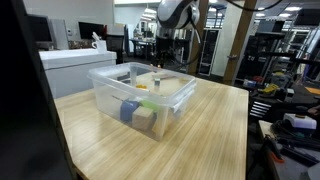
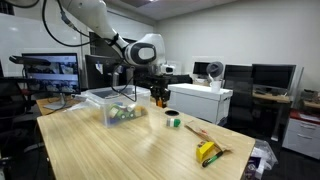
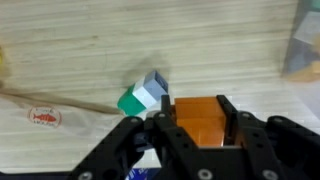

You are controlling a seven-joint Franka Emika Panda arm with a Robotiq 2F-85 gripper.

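The gripper (image 2: 158, 97) pinches an orange block (image 3: 200, 120), already picked up and apparently held just above the wooden table (image 2: 120, 150), right of the clear bin (image 2: 103, 104) in an exterior view, not yet set down; a green-and-white block (image 3: 140, 98) lies near it on the table.

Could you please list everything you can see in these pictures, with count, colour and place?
orange block: one, orange, between the gripper's fingers.
small block: one, green, white and grey, on the table beside the gripper.
bin: one, clear plastic, on the table, blue and tan items inside.
yellow object: one, yellow, on the table away from the bin.
table: one, light wood.
gripper: one, black, closed on the orange block.
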